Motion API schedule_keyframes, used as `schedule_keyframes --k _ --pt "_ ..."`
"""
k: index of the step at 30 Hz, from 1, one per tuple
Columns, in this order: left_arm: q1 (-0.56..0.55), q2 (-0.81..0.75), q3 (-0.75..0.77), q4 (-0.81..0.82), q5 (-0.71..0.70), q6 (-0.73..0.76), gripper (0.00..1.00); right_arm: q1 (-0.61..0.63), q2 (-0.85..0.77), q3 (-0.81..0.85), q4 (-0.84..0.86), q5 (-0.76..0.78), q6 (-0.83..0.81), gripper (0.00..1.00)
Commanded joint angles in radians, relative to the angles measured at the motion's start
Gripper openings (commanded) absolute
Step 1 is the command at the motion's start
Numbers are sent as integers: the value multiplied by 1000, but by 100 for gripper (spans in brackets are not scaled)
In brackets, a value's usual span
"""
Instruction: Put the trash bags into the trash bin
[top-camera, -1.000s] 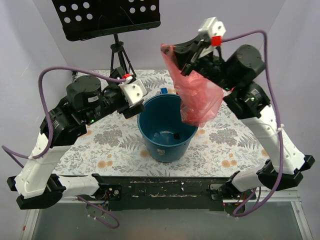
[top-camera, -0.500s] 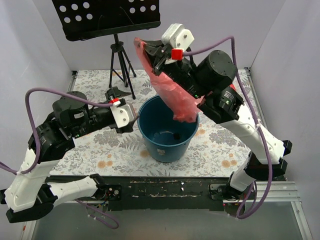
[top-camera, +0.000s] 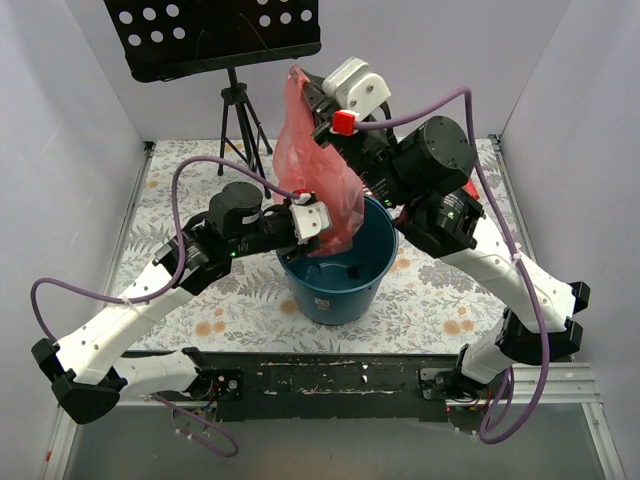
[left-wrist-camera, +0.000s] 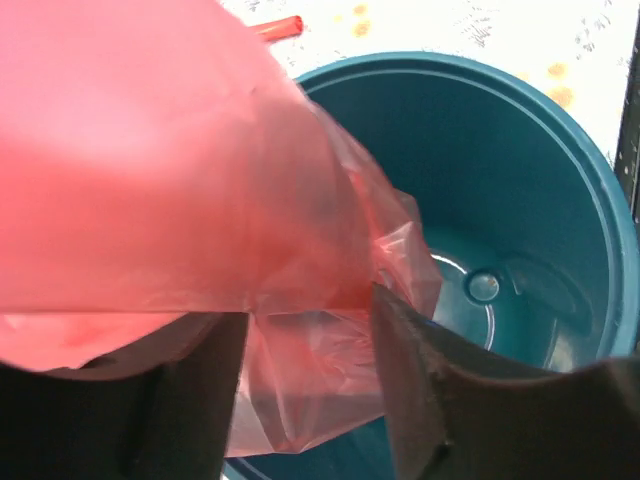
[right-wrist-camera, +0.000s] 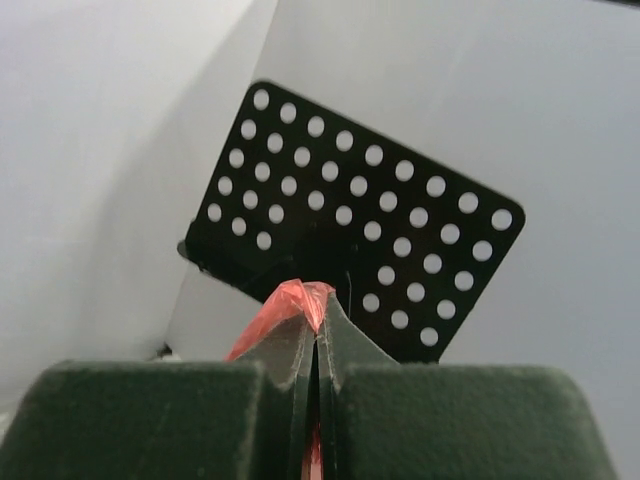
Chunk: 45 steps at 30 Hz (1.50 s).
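Jaws of the left gripper (left-wrist-camera: 305, 400) stand spread astride the lower folds of the trash bag (top-camera: 320, 180), having swung in from beside the trash bin (top-camera: 335, 290). Right gripper (right-wrist-camera: 316, 340) jaws pinch the bag's top, carried leftward. Its tail now hangs inside the rim, so lowering looks feasible.

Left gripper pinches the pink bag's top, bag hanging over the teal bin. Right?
Wrong arm: the right gripper pinches the top of the bag, shown in the right wrist view. It does hang over the teal bin.
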<state>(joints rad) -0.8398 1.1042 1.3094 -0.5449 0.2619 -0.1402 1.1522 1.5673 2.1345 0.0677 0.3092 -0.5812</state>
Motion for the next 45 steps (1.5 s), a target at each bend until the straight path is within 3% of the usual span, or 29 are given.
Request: schedule_keyframes --k 1,4,11,15,17,19,20,22,24,27,30,33,35,37,40,45 --pt "1 -55 -4 8 79 -7 38 -8 -87 -106 15 114 -60 1" --pt "1 -118 -35 -10 65 -10 0 -35 -142 -172 -8 139 -88 1" --pt "1 -256 -105 -104 80 115 0 -68 -268 -260 -204 73 -184 1" --pt "1 -280 -156 29 -68 172 0 -68 -306 -234 -325 35 -220 1" --pt "1 -258 -130 59 -28 148 1 -68 -297 -185 -385 -14 -206 1" --pt "1 -207 -63 51 84 76 44 -68 -261 -95 -408 -89 -148 1" --pt "1 -179 -43 53 117 45 60 -68 -228 -24 -433 -143 -120 1" --pt "1 -139 -16 75 131 7 72 -68 -161 106 -457 -253 -63 1" --pt "1 -124 -6 138 49 2 72 -68 -127 179 -451 -335 -37 1" --pt "-1 -142 -7 218 -70 65 69 -68 -220 14 -407 -406 -130 1" --pt "1 -171 34 95 -35 180 63 -68 -387 -284 -287 -418 -270 1" --pt "1 -214 44 -44 -16 206 57 -68 -461 -383 -325 -479 -359 1" --pt "2 -236 25 -14 -93 151 60 -68 -486 -418 -335 -513 -352 1" --pt "2 -221 13 17 -142 149 71 -68 -498 -435 -347 -539 -319 1" --pt "2 -166 25 42 -73 148 79 -66 -512 -459 -344 -574 -296 1" --pt "4 -40 30 158 -61 102 79 -68 -561 -501 -388 -657 -367 1"
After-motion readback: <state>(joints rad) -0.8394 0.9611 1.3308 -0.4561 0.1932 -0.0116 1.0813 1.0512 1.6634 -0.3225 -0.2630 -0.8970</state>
